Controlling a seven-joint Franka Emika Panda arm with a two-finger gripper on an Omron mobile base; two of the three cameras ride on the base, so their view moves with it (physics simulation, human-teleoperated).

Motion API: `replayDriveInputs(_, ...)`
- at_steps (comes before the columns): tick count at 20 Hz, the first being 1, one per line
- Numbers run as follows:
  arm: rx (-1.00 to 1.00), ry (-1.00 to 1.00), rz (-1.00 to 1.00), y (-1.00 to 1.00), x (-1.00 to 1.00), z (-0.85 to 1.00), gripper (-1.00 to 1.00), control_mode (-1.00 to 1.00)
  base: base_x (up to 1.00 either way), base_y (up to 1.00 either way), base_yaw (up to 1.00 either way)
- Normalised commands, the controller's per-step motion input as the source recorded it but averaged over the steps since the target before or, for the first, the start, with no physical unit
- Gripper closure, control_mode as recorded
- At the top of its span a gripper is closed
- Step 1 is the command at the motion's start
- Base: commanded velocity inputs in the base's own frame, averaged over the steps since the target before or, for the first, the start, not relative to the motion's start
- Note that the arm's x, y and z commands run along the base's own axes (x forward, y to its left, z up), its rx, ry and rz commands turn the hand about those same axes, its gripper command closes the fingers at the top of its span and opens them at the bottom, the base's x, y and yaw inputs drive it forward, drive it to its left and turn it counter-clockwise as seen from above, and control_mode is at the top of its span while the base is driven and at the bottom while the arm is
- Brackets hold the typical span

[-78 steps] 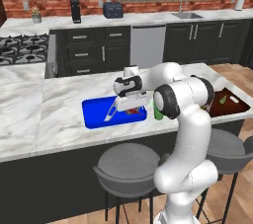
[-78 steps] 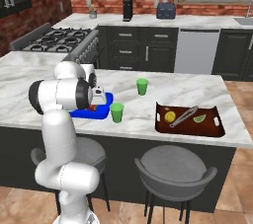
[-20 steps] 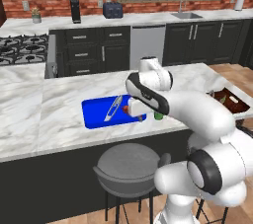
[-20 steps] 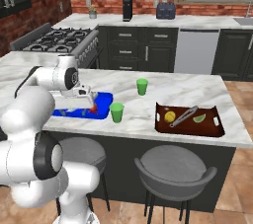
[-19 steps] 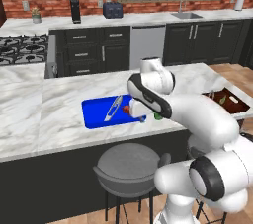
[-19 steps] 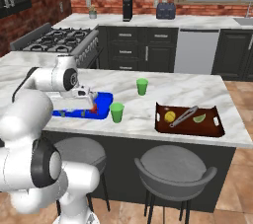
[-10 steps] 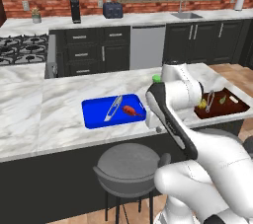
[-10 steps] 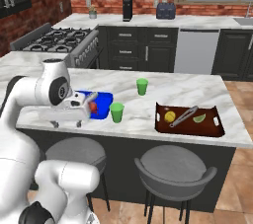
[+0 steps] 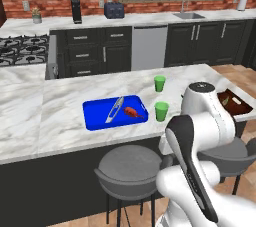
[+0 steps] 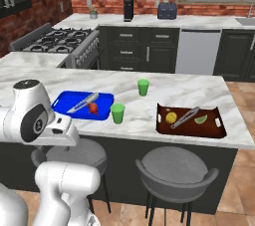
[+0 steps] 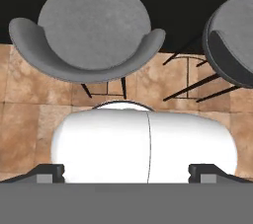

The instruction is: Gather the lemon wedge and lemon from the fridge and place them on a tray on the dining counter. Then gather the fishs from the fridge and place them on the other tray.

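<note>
blue tray point(image 9: 97, 116) | red-orange fish point(image 9: 132, 112) | reddish-brown tray point(image 10: 164, 125) | yellow lemon point(image 10: 171, 117) | 2 green cups point(image 10: 118, 113)

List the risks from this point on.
1. One fish lies on the blue tray; the second may still need fetching.
2. The near green cup stands right beside that tray and could be toppled on the next drop-off.
3. The open pincer hangs low over the stools; swinging up may clip them.

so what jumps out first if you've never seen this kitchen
The bright blue tray on the marble dining counter catches the eye, holding a red-orange fish beside a silvery utensil. Farther along sits the dark reddish-brown tray with a lemon and a lemon wedge, with two green cups between the trays.
</note>
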Motion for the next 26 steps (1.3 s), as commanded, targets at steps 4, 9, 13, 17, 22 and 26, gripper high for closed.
replayDriveInputs(4,0.0,0.0,0.0,0.0,-0.03,0.0,-1.0,-1.0,0.0,0.0,0.0)
replayDriveInputs(9,0.0,-0.04,0.0,0.0,-0.04,0.0,-1.0,1.0,-0.17,-0.01,-0.02)
replayDriveInputs(13,0.0,0.0,0.0,0.0,0.0,0.0,-1.0,1.0,-0.5,-0.28,-0.37)
replayDriveInputs(17,0.0,0.0,0.0,0.0,0.0,0.0,-1.0,1.0,-0.16,-0.44,-0.55)
replayDriveInputs(22,0.0,0.0,0.0,0.0,0.0,0.0,-1.0,1.0,0.0,-0.71,-0.55)
replayDriveInputs(26,0.0,0.0,0.0,0.0,0.0,0.0,-1.0,1.0,0.04,-0.97,-0.43)
